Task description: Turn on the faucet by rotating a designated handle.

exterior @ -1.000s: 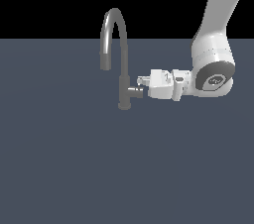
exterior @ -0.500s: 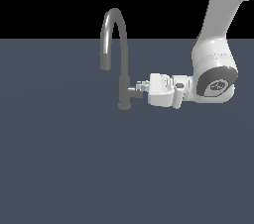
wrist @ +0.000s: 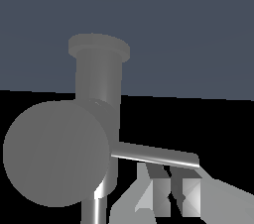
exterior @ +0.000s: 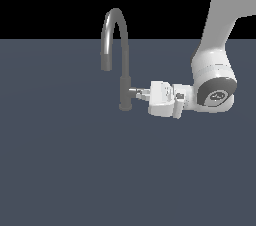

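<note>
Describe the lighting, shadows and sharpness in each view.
Exterior view: flat even light, no cast shadows on the floor, a soft sheen along the faucet; edges slightly jagged. Wrist view: the handle shows a bright streak, the pincer sits at the frame edge; nothing blurred.

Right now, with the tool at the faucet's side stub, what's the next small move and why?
Probably keep pushing the handle around the stub's axis with a small wrist rotation. In the wrist view the thin lever lies right against the fingertips; in the exterior view the tool meets the stub of the faucet. A grip isn't visible, so a push looks safer than a pull.
</note>
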Robot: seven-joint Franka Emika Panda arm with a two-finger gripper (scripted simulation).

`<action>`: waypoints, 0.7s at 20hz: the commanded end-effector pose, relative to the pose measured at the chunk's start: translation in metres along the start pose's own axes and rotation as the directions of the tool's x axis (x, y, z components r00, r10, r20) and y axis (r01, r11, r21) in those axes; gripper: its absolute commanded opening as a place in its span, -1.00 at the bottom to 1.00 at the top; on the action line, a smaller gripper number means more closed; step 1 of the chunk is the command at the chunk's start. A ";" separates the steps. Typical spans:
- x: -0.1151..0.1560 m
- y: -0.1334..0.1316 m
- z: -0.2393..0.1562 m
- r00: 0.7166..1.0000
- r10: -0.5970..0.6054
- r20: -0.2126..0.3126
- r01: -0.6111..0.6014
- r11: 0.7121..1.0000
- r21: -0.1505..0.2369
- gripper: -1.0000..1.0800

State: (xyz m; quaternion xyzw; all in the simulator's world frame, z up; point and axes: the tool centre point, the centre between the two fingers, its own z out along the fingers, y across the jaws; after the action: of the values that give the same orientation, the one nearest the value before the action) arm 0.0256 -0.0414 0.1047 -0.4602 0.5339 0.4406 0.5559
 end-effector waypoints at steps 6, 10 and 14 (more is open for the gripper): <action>0.021 0.001 0.000 1.000 0.009 0.000 -0.009 1.000 0.000 -1.00; 0.039 0.000 0.000 1.000 0.022 -0.002 -0.022 1.000 0.001 -1.00; 0.057 -0.001 0.000 0.999 0.035 -0.005 -0.035 0.999 0.002 -1.00</action>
State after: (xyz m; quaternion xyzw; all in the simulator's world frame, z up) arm 0.0358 -0.0437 0.0796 -0.4630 0.5269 0.4431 0.5583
